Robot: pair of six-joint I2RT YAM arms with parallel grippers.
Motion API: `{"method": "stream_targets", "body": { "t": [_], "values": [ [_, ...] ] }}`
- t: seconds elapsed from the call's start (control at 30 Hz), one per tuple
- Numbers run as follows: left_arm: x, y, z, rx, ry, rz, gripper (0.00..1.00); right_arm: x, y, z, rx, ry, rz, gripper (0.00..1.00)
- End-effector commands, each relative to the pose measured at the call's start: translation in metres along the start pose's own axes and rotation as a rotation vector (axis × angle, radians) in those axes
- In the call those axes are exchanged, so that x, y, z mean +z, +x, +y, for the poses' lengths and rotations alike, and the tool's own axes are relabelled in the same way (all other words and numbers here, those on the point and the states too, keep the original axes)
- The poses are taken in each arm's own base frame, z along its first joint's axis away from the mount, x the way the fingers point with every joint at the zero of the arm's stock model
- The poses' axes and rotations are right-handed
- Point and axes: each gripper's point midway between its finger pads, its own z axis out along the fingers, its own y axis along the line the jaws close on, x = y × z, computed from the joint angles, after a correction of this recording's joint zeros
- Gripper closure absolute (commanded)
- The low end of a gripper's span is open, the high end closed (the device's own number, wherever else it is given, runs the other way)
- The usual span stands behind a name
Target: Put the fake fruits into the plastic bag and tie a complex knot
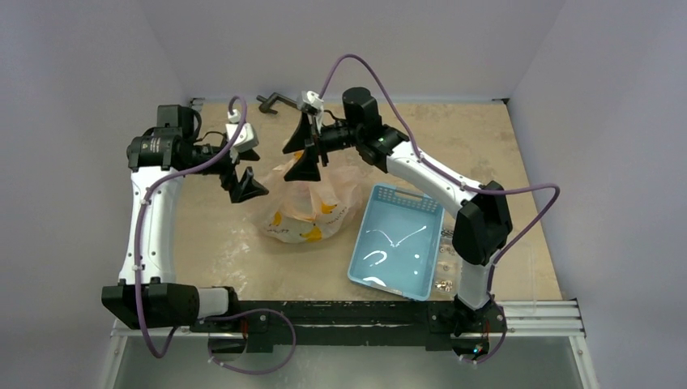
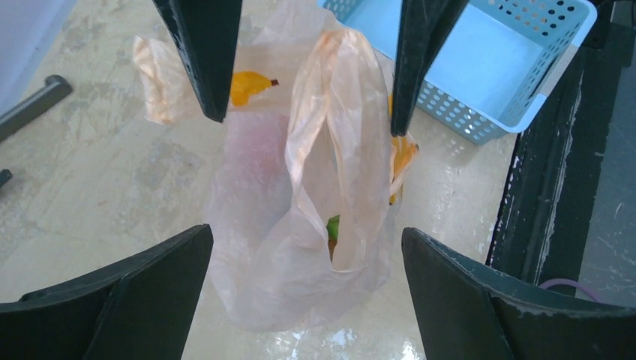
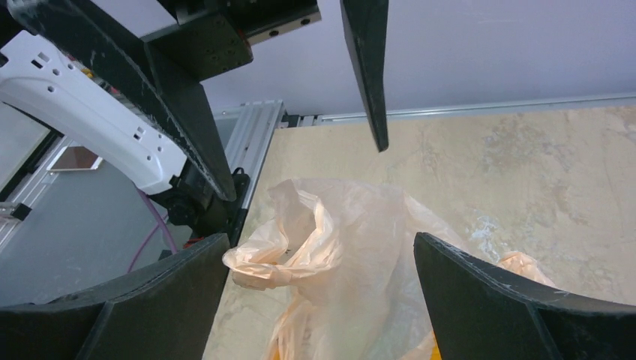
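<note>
With your left claw (image 1: 249,172) and right claw (image 1: 302,151) both open and empty above the plastic bag (image 1: 312,212) on the counter (image 1: 486,146), pinch one handle (image 3: 274,259) each, low and firmly, before crossing them.

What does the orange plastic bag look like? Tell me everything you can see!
The plastic bag is thin, crinkly and see-through, pale orange with yellow-orange banana-like prints. It sits slumped on the tan table, left of the blue basket in the top view. Its top is bunched and twisted, and something green shows inside.
</note>
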Motion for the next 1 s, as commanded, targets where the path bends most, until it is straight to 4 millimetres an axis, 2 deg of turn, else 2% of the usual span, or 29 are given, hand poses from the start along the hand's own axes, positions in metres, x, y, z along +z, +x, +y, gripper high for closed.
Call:
{"method": "stream_targets", "body": {
  "t": [0.0, 0.03, 0.1, 0.17, 0.2, 0.23, 0.3, 0.33, 0.4, 0.57, 0.67, 0.73, 0.77, 0.87, 0.93, 0.97],
  "values": [
    [0.005, 0.021, -0.014, 0.045, 0.044, 0.001, 0.03, 0.001, -0.014, 0.015, -0.065, -0.037, -0.015, 0.14],
    [0.008, 0.029, -0.016, 0.052, 0.051, 0.011, 0.05, 0.003, -0.015, 0.014, -0.061, -0.038, -0.018, 0.25],
    [0.015, 0.045, -0.014, 0.060, 0.041, 0.025, 0.19, 0.006, -0.018, 0.011, -0.057, -0.032, -0.028, 0.51],
    [0.020, 0.056, -0.012, 0.090, 0.032, 0.032, 0.41, 0.008, -0.021, 0.007, -0.047, -0.021, -0.039, 0.76],
    [0.023, 0.060, -0.012, 0.097, 0.030, 0.026, 0.51, 0.009, -0.021, 0.005, -0.040, -0.013, -0.042, 0.92],
    [0.026, 0.064, -0.010, 0.104, 0.025, 0.017, 0.62, 0.010, -0.021, 0.003, -0.033, -0.007, -0.044, 1.00],
    [0.034, 0.071, -0.003, 0.107, 0.008, 0.004, 0.83, 0.012, -0.024, -0.001, -0.021, 0.008, -0.059, 1.00],
    [0.038, 0.075, 0.002, 0.106, -0.005, 0.001, 0.89, 0.012, -0.024, -0.003, -0.014, 0.021, -0.067, 1.00],
    [0.046, 0.086, 0.011, 0.109, -0.021, 0.004, 0.91, 0.013, -0.024, -0.010, 0.001, 0.049, -0.079, 1.00],
    [0.070, 0.120, 0.004, 0.122, 0.026, 0.054, 0.93, 0.015, -0.018, -0.016, 0.035, 0.072, -0.087, 1.00],
    [0.072, 0.133, 0.002, 0.097, 0.029, 0.074, 0.93, 0.014, -0.012, -0.019, 0.039, 0.087, -0.078, 1.00],
    [0.068, 0.135, 0.002, 0.061, 0.022, 0.072, 0.88, 0.015, -0.007, -0.021, 0.044, 0.092, -0.069, 1.00],
    [0.063, 0.129, 0.003, 0.030, 0.010, 0.051, 0.81, 0.014, -0.004, -0.021, 0.044, 0.093, -0.065, 1.00],
    [0.039, 0.092, 0.012, -0.082, -0.056, -0.047, 0.45, 0.014, -0.002, -0.021, 0.043, 0.092, -0.059, 1.00],
    [0.024, 0.073, 0.006, -0.126, -0.055, -0.107, 0.31, 0.014, -0.006, -0.018, 0.032, 0.081, -0.067, 1.00],
    [0.018, 0.068, 0.001, -0.129, -0.052, -0.118, 0.29, 0.014, -0.008, -0.016, 0.024, 0.072, -0.073, 1.00]
  ]
}}
